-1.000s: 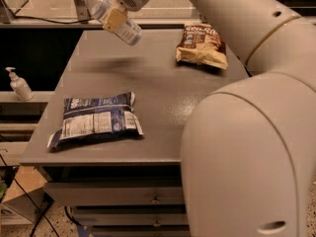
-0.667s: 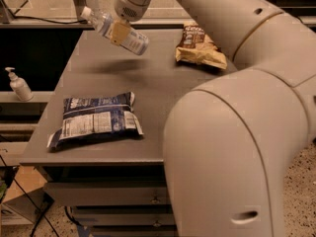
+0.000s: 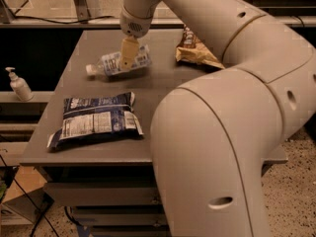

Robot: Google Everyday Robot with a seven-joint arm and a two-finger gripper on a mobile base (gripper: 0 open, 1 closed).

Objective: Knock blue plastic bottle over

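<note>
My arm is covering much of the table (image 3: 163,80) and part of the brown snack bag (image 3: 193,52). My gripper (image 3: 129,63) is crossing the blue plastic bottle (image 3: 109,63) at its middle, so I cannot tell whether my jaws are clamping it. The bottle is lying on its side on the table directly beneath my gripper.

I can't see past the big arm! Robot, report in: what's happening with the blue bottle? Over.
Gripper against blue plastic bottle mid-body. Bottle down on its side, cap left. Blue snack bag and brown bag lie apart, arm partly blocking the brown one.
</note>
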